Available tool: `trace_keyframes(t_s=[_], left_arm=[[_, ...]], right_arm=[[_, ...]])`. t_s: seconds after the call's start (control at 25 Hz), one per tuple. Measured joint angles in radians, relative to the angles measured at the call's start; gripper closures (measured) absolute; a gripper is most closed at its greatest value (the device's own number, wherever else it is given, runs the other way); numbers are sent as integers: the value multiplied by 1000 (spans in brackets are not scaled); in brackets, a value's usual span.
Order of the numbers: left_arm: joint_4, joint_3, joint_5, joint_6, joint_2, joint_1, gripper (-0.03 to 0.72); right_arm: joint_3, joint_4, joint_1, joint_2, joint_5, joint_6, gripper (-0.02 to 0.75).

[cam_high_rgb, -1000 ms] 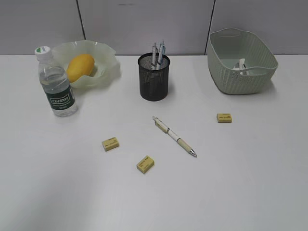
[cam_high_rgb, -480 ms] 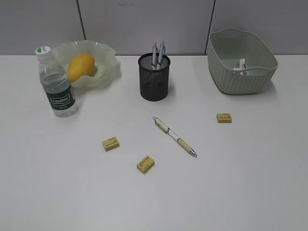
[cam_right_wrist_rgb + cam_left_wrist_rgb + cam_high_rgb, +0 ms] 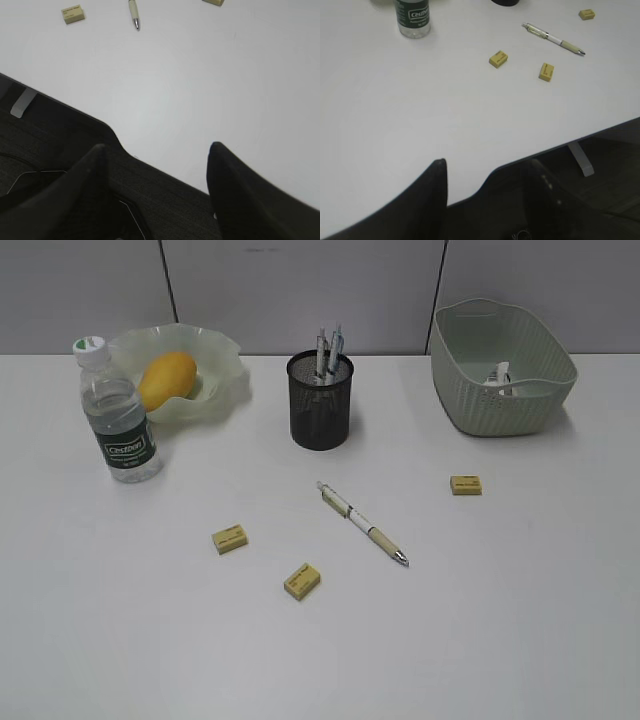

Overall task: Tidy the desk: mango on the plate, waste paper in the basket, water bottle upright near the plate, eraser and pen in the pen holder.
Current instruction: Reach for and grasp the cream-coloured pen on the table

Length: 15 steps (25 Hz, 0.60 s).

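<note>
Yellow erasers (image 3: 230,539) and a pen (image 3: 362,523) are lying on the table (image 3: 500,620); the left gripper (image 3: 490,172) and right gripper (image 3: 157,155) are hanging parted, gripping nothing.

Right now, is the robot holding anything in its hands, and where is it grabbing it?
Nothing is held. The left hand and the right hand are both open and empty, hanging over the near edge of the desk.

From the left wrist, the water bottle (image 3: 412,19) loses its top to the frame edge. The waste paper (image 3: 499,377) sits mostly hidden behind the basket (image 3: 500,400) wall (print unreadable). Eraser labels are too small to read.
</note>
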Motion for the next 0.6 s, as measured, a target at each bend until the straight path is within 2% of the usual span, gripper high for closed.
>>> trace_keyframes(t_s=[0.32, 0.6], left_arm=[[-37, 8, -48, 109, 0, 0, 320], [-66, 37, -115, 138, 0, 0, 332]], right_arm=[[0, 0, 0, 0, 0, 0, 247], [0, 0, 0, 0, 0, 0, 247]])
